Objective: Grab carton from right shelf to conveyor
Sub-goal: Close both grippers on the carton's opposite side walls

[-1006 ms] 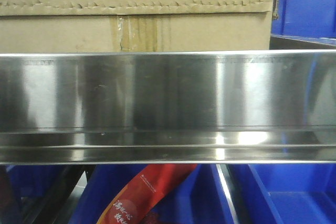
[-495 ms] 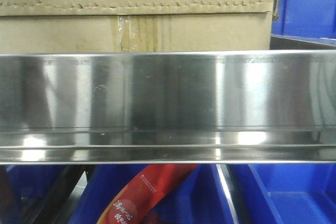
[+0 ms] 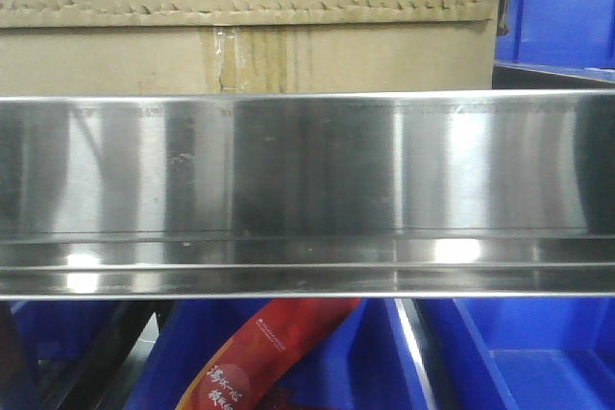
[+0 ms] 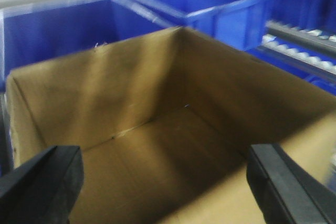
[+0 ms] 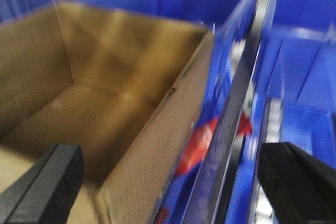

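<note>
The brown carton [image 3: 250,31] stands on the shelf behind the shiny steel front rail [image 3: 307,189], with a jagged tape strip and a stained seam on its face. From above, the left wrist view looks down into the open, empty carton [image 4: 157,124]. My left gripper [image 4: 165,182] hangs open over its inside, both fingers wide apart. In the right wrist view the carton's near right corner [image 5: 157,145] sits between the spread fingers of my open right gripper [image 5: 170,182]. Neither gripper holds anything. The conveyor is out of view.
Blue plastic bins [image 4: 210,3] stand behind and beside the carton, another [image 3: 562,7] to its right. Below the rail sit more blue bins [image 3: 519,352] and a red packet [image 3: 274,352]. A steel rail [image 5: 236,114] runs just right of the carton.
The front view has hardly changed; the carton and rail sit where they were. Nothing was grasped.
</note>
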### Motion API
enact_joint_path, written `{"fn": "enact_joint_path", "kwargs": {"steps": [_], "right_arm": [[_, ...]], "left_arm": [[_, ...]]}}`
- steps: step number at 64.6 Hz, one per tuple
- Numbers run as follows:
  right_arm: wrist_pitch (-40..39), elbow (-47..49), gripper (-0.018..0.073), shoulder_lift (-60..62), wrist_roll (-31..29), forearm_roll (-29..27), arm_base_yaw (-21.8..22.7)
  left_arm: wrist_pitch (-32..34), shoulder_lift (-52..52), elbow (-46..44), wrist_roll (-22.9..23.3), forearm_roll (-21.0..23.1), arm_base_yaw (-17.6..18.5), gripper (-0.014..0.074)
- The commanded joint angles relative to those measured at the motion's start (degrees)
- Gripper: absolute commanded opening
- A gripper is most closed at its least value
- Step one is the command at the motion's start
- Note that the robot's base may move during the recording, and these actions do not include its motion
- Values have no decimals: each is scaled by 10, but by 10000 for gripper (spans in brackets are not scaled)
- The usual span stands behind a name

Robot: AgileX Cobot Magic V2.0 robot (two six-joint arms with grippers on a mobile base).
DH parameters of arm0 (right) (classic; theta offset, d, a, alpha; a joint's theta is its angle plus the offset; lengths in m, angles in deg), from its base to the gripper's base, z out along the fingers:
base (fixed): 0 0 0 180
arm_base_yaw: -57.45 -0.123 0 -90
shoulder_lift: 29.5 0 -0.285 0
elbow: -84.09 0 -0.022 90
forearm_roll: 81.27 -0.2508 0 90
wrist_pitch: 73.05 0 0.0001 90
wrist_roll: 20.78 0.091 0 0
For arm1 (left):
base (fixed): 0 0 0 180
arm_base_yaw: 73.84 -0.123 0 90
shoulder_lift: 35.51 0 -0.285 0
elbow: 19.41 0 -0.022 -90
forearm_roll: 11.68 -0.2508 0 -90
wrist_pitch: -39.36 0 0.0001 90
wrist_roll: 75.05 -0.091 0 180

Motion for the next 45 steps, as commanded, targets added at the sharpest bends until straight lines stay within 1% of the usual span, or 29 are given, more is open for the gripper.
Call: {"fn": "enact_joint_path", "kwargs": {"steps": [1, 4, 7, 12, 17, 24, 29, 34, 45], "right_arm": [[62, 82, 559, -53, 16, 9, -1], [92, 128, 559, -86, 37, 20, -1], [123, 173, 559, -124, 53, 40, -1], [169, 245, 559, -174, 72, 67, -6], [170, 297, 559, -219, 80, 76, -15], [170, 344, 559, -272, 90, 76, -25], [170, 352, 559, -302, 112, 76, -25], [170, 352, 559, -326, 115, 76, -25], [170, 352, 559, -375, 115, 76, -25]], "left_arm": [[-56, 50, -73, 65, -46, -12, 536], [-98, 84, -112, 96, -73, -21, 536], [-132, 113, -152, 112, -92, -29, 536], [-171, 152, -196, 121, -99, -45, 536], [-193, 187, -225, 123, -99, -65, 536], [-195, 214, -237, 123, -98, -89, 536], [-193, 232, -237, 123, -98, -103, 536], [-191, 249, -237, 123, -98, -118, 536], [-180, 287, -237, 123, -92, -128, 536]]}}
